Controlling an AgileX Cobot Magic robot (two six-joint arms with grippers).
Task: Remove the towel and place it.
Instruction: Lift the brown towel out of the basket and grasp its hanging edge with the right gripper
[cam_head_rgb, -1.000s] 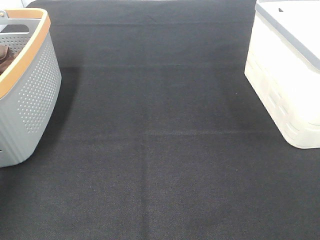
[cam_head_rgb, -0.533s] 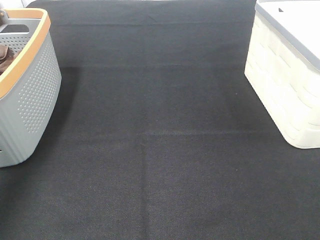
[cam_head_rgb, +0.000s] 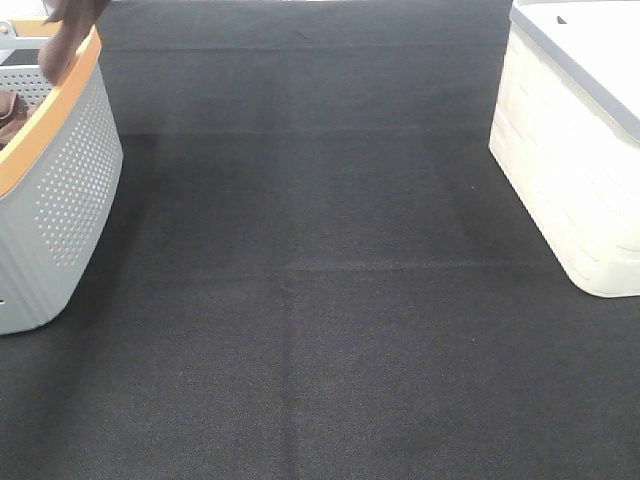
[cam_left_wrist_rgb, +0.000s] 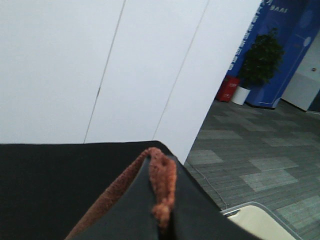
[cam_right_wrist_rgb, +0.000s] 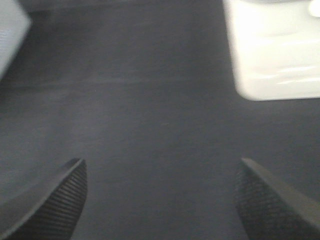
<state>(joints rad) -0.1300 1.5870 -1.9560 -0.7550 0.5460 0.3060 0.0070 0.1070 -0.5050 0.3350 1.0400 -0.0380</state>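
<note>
The left claw (cam_left_wrist_rgb: 161, 227) is pinching a fold of the towel (cam_left_wrist_rgb: 161, 182), which is hanging above the grey basket (cam_head_rgb: 70, 190) at the bench's (cam_head_rgb: 320, 300) far left corner. The right claw (cam_right_wrist_rgb: 160, 200) is hovering wide open. Soft, light and limp, the cloth is probably draping freely; a hem grip suits it.

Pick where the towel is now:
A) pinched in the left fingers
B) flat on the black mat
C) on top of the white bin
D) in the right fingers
A: the left wrist view shows the reddish-brown towel clamped between the left fingers. In the high view a piece of it hangs at the grey basket rim.
</note>
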